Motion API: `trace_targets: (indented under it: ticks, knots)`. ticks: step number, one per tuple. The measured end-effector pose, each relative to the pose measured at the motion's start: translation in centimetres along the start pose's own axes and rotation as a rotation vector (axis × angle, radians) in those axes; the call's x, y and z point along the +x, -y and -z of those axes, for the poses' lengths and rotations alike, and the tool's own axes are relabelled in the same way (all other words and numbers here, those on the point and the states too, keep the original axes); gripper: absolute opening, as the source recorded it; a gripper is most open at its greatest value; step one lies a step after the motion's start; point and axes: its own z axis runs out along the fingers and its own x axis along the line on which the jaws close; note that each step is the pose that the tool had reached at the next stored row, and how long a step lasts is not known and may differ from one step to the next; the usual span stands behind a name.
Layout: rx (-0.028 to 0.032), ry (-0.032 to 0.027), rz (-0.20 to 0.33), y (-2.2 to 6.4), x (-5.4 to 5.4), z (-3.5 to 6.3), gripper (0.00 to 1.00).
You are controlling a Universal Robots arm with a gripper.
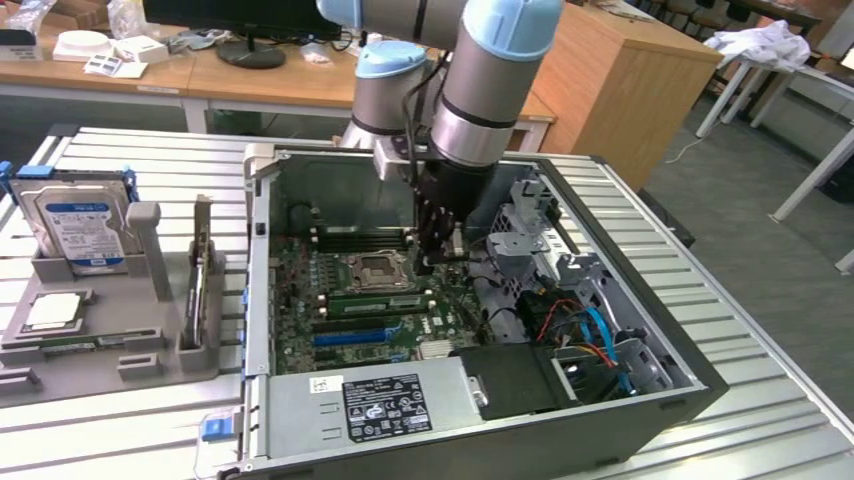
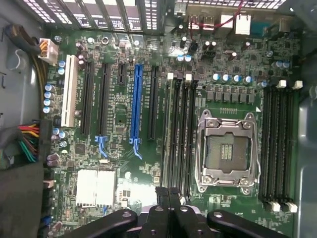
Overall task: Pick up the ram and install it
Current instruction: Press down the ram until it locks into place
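While the gripper [image 2: 169, 218] hung inside the open computer case [image 1: 262, 300], its fingers were closed together, gripping nothing visible. A green ram [image 1: 378, 302] sat in a motherboard [image 2: 124, 124] slot beside the CPU socket [image 2: 227, 151]. Judged: installation essentially done.

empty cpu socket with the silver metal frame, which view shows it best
The wrist view: the square silver-framed CPU socket lies unobstructed, seen straight down, its frame and dark centre plain. The exterior view shows it smaller, at a slant, beside the arm.
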Motion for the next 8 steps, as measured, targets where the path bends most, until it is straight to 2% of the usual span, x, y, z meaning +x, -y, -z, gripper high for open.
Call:
trace_targets:
  ticks: [8]
  knots:
    - [0.0004,0.0,0.0,0.17,0.1,-1.45,0.1]
